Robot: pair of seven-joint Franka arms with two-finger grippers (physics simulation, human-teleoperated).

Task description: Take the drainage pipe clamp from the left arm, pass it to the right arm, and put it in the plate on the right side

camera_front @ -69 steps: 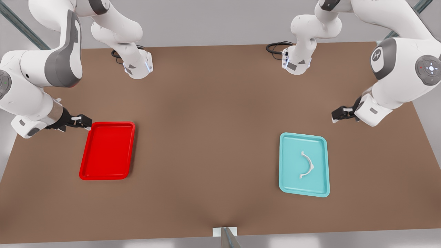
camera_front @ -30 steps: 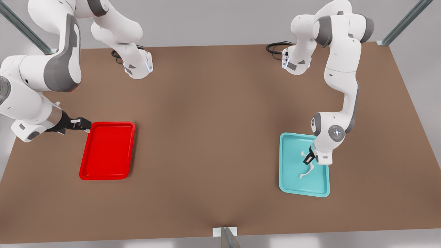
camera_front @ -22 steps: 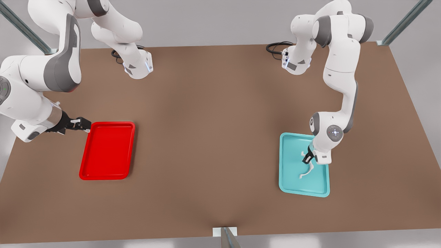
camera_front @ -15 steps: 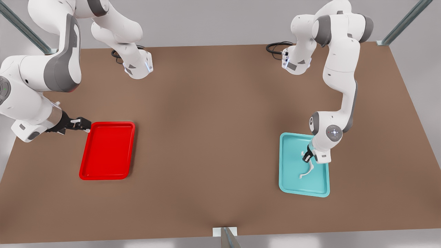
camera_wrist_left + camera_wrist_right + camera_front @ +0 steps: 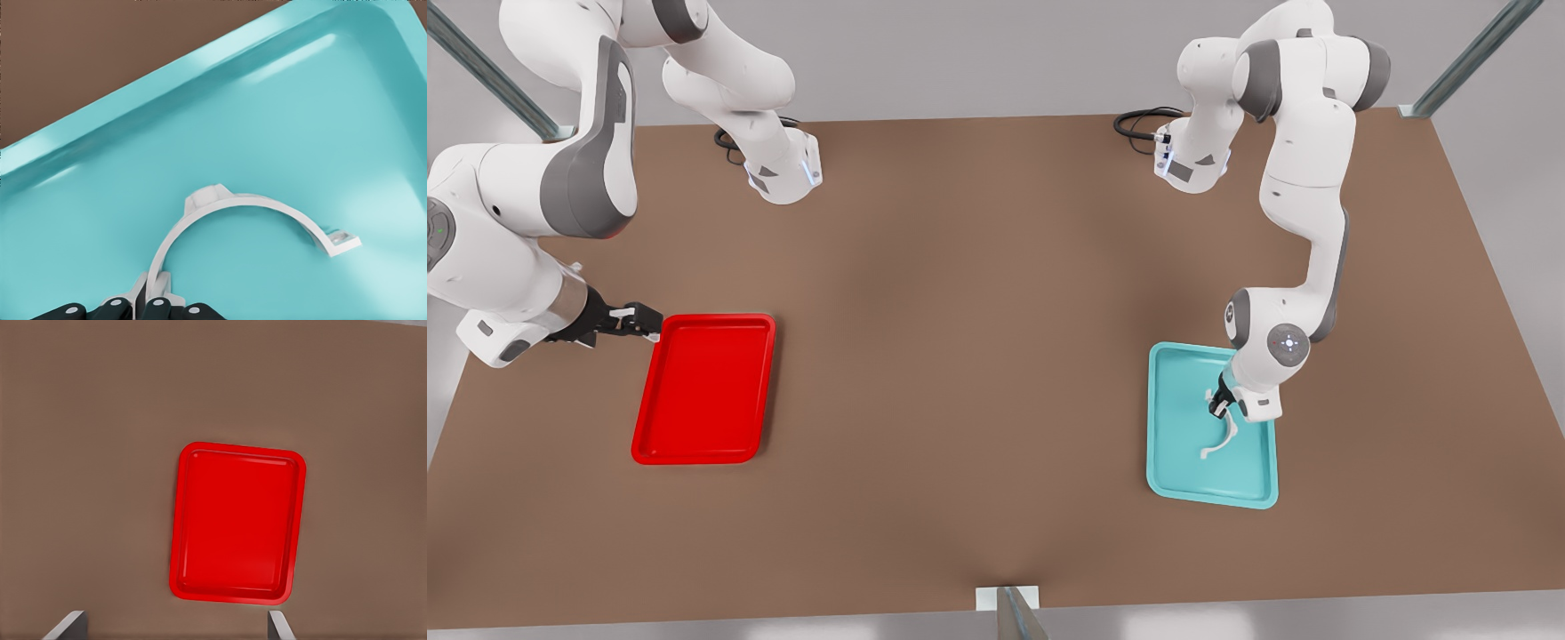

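Note:
The drainage pipe clamp (image 5: 1231, 434), a thin white half-ring, lies in the teal tray (image 5: 1165, 484) at the front view's right. My left gripper (image 5: 1217, 406) reaches down into that tray and is shut on one end of the clamp. In the left wrist view the clamp (image 5: 227, 207) arcs away from the left gripper (image 5: 150, 303) over the teal tray floor (image 5: 200, 87). The red plate (image 5: 703, 391) sits at the front view's left. My right gripper (image 5: 645, 320) waits open by the plate's far corner. The right wrist view looks down on the plate (image 5: 237, 520) past the right gripper (image 5: 173, 623).
Both arm bases (image 5: 783, 173) (image 5: 1192, 164) stand at the far edge of the brown table (image 5: 960, 356), with black cables beside them. A small metal bracket (image 5: 1009, 604) sits at the near edge. Bare tabletop lies between the two trays.
The left arm swung down from the table's side onto the teal tray and its fingers closed on the clamp's upper end. The right arm has stayed still.

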